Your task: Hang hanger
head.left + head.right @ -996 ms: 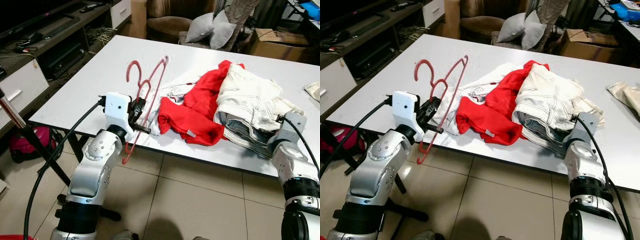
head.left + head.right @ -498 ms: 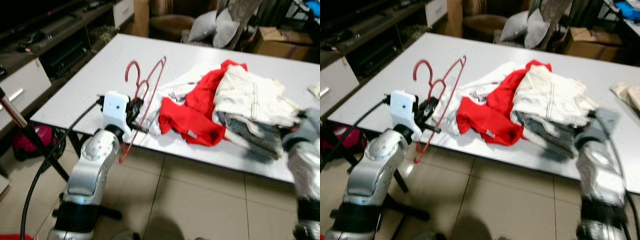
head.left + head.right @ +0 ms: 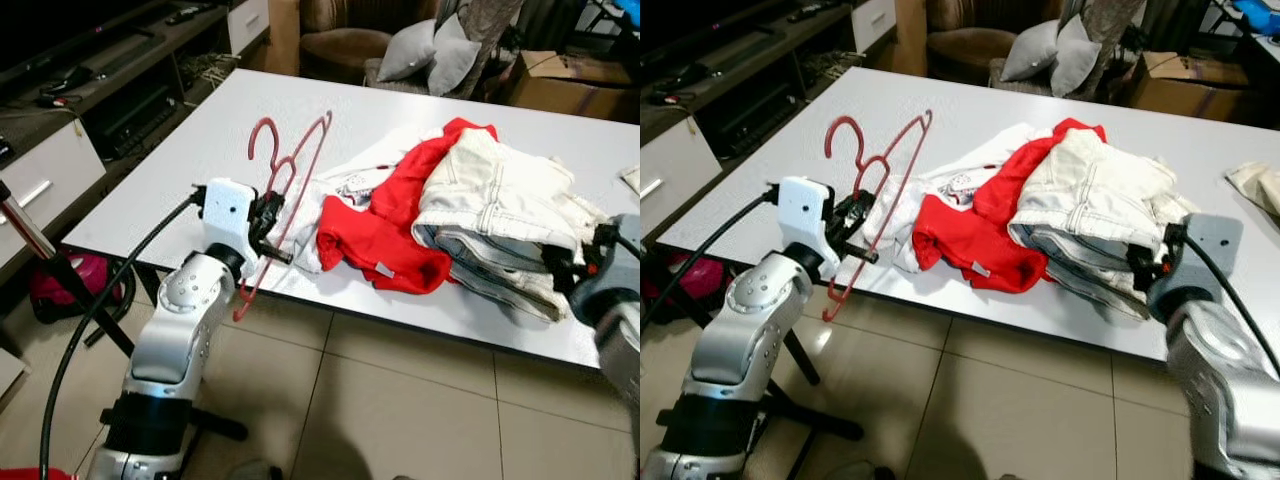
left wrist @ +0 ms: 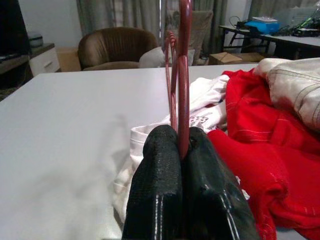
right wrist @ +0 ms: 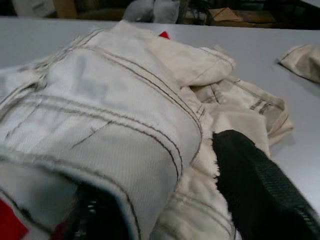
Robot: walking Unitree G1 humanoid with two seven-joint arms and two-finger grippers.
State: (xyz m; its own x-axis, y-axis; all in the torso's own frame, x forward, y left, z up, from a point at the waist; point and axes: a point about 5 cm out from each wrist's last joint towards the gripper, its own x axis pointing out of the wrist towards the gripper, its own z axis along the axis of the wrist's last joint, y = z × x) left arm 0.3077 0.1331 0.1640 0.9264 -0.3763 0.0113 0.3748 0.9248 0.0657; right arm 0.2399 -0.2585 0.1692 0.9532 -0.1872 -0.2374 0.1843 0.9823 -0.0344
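Silver jointed arms with white wrist boxes, black cables and textured black fingers (image 4: 160,195).

A red wire hanger (image 3: 283,190) is standing nearly upright at the counter's (image 3: 180,170) near edge, hook uppermost, its lower end dipping below the edge, pinched in the left claw (image 3: 270,222).

White table (image 3: 200,150) with a heap of red and cream clothes (image 3: 450,215), above tiled floor (image 3: 400,400).

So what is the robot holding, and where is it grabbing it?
The left gripper is shut on the red hanger, pinching its thin wire partway down, below the hook. The right gripper is at the cream jeans; whether it grips them cannot be told.
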